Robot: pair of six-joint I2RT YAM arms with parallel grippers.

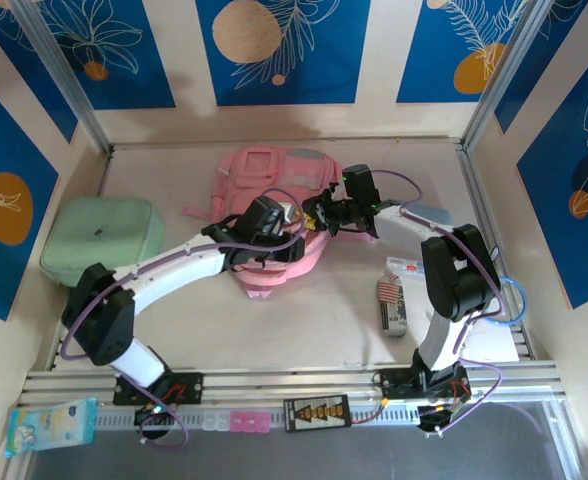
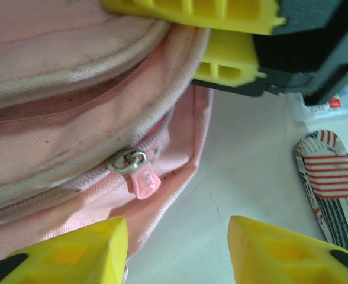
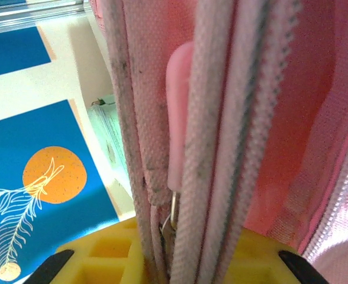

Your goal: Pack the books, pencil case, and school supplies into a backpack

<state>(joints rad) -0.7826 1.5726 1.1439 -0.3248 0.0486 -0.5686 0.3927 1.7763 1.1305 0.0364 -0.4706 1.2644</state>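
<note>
The pink backpack (image 1: 271, 180) lies at the back middle of the table. My right gripper (image 3: 174, 260) is shut on its piped zipper rim (image 3: 209, 118), with the fabric pinched between the yellow fingers; the top view has this gripper (image 1: 324, 215) at the bag's right edge. My left gripper (image 2: 179, 236) stands open just below a pink zipper pull (image 2: 141, 178), nothing between its fingers, the bag's corner beside the left one. A red-and-white striped pack (image 1: 391, 302) lies on the table to the right (image 2: 331, 183). A pale blue-grey pencil case (image 1: 436, 215) peeks from behind the right arm. The books are hidden.
A mint-green soft case (image 1: 104, 238) sits at the left wall. A small white card (image 1: 406, 268) lies above the striped pack. A blue tissue pack (image 1: 51, 425) rests on the front rail at the left. Walls close in the table on three sides.
</note>
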